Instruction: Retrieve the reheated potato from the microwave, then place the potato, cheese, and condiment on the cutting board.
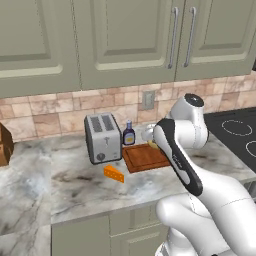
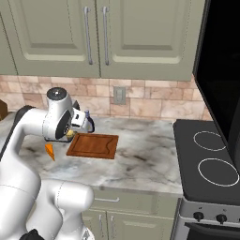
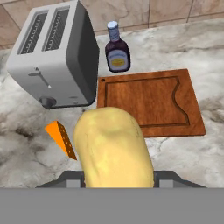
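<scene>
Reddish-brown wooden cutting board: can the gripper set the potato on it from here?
Probably yes. The reddish-brown wooden cutting board lies bare just ahead of the held yellow potato; silver toaster and purple condiment bottle stand off its edges.

The potato point(image 3: 113, 146) hid the claw's tips in the hand view; the arm covered the cutting board's point(image 1: 145, 157) right end.

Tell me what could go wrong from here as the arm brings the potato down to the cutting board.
The potato is held in the gripper above the near left corner of the cutting board; let go here, it may roll off onto the counter. The toaster stands close to the board's left edge, so the descending hand could clip it. The cheese lies on the counter to the left of the potato and could get knocked.
</scene>
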